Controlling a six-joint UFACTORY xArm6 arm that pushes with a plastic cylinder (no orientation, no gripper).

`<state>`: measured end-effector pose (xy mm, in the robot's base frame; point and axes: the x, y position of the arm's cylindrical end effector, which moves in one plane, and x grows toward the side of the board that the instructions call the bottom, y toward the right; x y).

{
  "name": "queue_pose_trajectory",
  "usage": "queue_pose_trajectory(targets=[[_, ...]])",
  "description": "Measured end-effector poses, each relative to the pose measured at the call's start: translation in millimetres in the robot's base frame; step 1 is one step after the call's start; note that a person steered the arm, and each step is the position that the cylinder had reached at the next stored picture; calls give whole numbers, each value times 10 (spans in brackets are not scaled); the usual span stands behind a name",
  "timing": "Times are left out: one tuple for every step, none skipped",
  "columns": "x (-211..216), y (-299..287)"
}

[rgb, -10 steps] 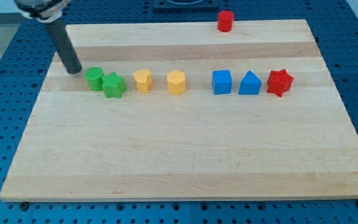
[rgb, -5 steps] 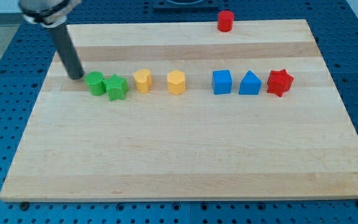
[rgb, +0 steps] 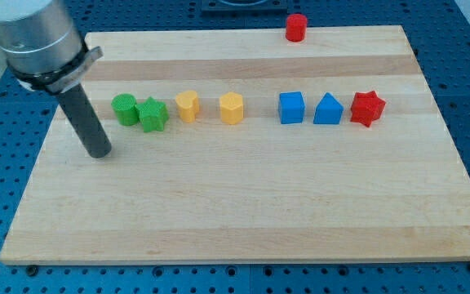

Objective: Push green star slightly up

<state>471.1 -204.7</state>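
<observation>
**A:** Where is my tip [rgb: 99,152] relative to the green star [rgb: 152,114]?

**B:** The star sits at about two o'clock from the tip, apart from it, with bare wood between. There is no gripper to open or close here; the arm ends in a plain dark rod, touching no block.

**A:** And the star's neighbours?

**B:** A green round block [rgb: 124,109] touches it at nine o'clock, and a yellow block [rgb: 187,106] stands just beside it at three o'clock. The star is near the left end of the row on the wooden board [rgb: 235,212].

**A:** So what does the push turn on?

**B:** To send the star toward twelve o'clock, I judge the tip must get to the star's six o'clock side. It is already lower than the row but lies too far toward nine o'clock, so it needs to travel toward three o'clock first, staying clear of the green round block.
</observation>
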Motion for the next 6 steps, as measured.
queue_pose_trajectory(targets=[[60, 110], [-7, 371], [-86, 558], [-259, 558], [-401, 558], [-411, 552]])
